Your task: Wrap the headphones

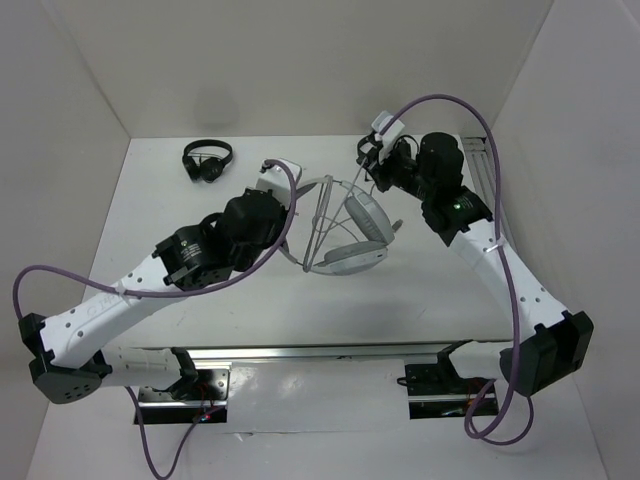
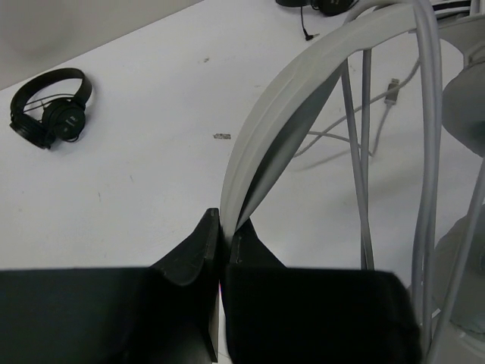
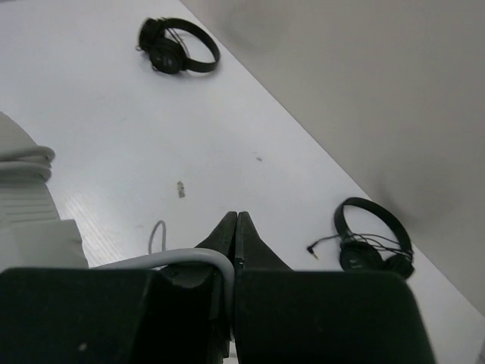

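Headphones [image 1: 365, 215] sit at the middle of the white tabletop [image 1: 420, 300], hung between the two arms. The left gripper [image 2: 225, 227] is clamped on the middle of the wide headband [image 2: 303, 83], its black jaws pressed together on the thin edge of the band, which rises from them in a smooth arc. The right gripper [image 3: 236, 220] stands past the earcups toward the back right corner. Its jaws meet at the tips, and the grey cable [image 3: 182, 256] curves into the seam between them, so it looks pinched there. Several thin strands of that cable run across the open loop of the headband, side by side.

The headband is matt, light grey and ribbed along its length. The two earcups [image 1: 350, 258] are broad padded ovals, one tilted above the other in the top view.

White walls close the tabletop at the back, left and right. A small pair of black headphones [image 1: 207, 160] lies near the back left corner, well apart from the white pair. A second black pair [image 3: 375, 239] with a thin lead lies close to the wall near the right gripper. Bare surface stretches in front of the earcups down to the metal rail [image 1: 330, 352] at the near edge, and also between the left arm and the left wall
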Available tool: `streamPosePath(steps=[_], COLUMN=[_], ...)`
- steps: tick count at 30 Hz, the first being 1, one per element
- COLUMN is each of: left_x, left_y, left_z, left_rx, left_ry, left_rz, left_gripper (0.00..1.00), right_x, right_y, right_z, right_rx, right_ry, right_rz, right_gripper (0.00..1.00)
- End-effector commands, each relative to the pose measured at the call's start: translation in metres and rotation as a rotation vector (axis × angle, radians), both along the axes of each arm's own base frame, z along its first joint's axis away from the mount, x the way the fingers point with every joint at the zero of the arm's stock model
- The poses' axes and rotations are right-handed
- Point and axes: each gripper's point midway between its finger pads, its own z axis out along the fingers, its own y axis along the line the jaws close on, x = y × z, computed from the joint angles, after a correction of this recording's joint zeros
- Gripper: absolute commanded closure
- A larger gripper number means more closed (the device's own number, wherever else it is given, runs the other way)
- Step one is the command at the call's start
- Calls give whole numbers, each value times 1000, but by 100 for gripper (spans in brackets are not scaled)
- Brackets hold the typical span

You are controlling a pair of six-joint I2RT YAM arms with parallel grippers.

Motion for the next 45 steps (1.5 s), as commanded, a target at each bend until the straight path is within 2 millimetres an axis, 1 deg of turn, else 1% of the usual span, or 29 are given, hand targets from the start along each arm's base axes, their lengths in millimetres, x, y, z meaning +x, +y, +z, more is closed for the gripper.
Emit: streamPosePath(steps=[1, 6, 7, 8, 9, 11, 12, 13, 15, 16, 17, 20, 21, 24, 28, 29, 30, 31, 32, 34, 36, 37, 38, 39, 40, 42, 43, 44, 45], left_x=[-70, -80, -77, -73, -71, -69, -64, -62, -61, -61, -61, -66, -64, -63, -67, -68, -68, -69, -70, -71, -70, -62, -64, -65, -67, -67, -64, -63, -58], left_y=[6, -8, -8, -10, -10, -12, -6, -5, -1, -2, 1, 10, 14, 16, 7, 5, 4, 2, 1, 5, 13, 23, 28, 29, 33, 37, 42, 49, 47], left_z=[-63, -72, -74, -67, -63, -53, -43, -39, -16, -11, 2, 2, 0, -8, 15, 23, 41, 50, 59, 84, 104, 122, 123, 131, 148, 159, 170, 178, 179], left_rx=[315, 318, 332, 328, 323, 297, 294, 281, 223, 213, 178, 206, 222, 257, 134, 96, 35, 0, -35, -115, -177, -217, -219, -237, -271, -299, -328, -344, -356], left_ry=[265, 312, 312, 296, 285, 265, 230, 221, 176, 169, 143, 178, 183, 201, 140, 125, 77, 57, 34, -23, -58, -93, -80, -83, -106, -120, -140, -159, -153], left_rz=[-368, -437, -424, -412, -405, -392, -357, -339, -312, -312, -301, -294, -265, -254, -298, -302, -304, -317, -327, -313, -270, -191, -171, -168, -169, -151, -113, -91, -53], left_gripper=[100, 100, 100, 100, 100, 100, 100, 100, 100, 100, 100, 100, 100, 100, 100, 100, 100, 100, 100, 100, 100, 100, 100, 100, 100, 100, 100, 100, 100], right_x=[26, 21, 25, 29, 31, 40, 41, 45, 56, 61, 64, 65, 69, 71, 82, 81, 84, 82, 83, 82, 80, 81, 78, 76, 74, 63, 57, 57, 47], right_y=[-41, -26, -24, -23, -27, -26, -29, -28, -32, -28, -27, -24, -26, -36, -25, -19, -16, -14, -7, -1, 12, 20, 27, 44, 54, 83, 96, 106, 126], right_z=[105, 108, 103, 95, 94, 78, 78, 66, 55, 44, 40, 44, 38, 48, 34, 29, 20, 23, 10, 5, -8, -12, -19, -33, -28, -60, -52, -58, -65], right_rx=[202, 241, 238, 237, 237, 225, 237, 249, 270, 283, 289, 319, 331, 359, 342, 336, 331, 339, 341, 356, 383, 392, 413, 422, 449, 514, 578, 580, 617], right_ry=[-251, -221, -209, -180, -181, -142, -132, -89, -52, -12, 6, 4, -4, -36, 20, 37, 57, 54, 90, 102, 147, 141, 163, 193, 160, 268, 258, 242, 297], right_rz=[-147, -48, -49, -51, -60, -73, -82, -71, -67, -39, -40, -25, -46, -84, -43, -5, 9, 26, 60, 99, 120, 128, 130, 158, 200, 277, 341, 366, 417], right_gripper=[100, 100, 100, 100, 100, 100, 100, 100, 100, 100, 100, 100, 100, 100, 100, 98, 98, 96, 96, 96, 95, 93, 92, 88, 82, 79, 73, 73, 73])
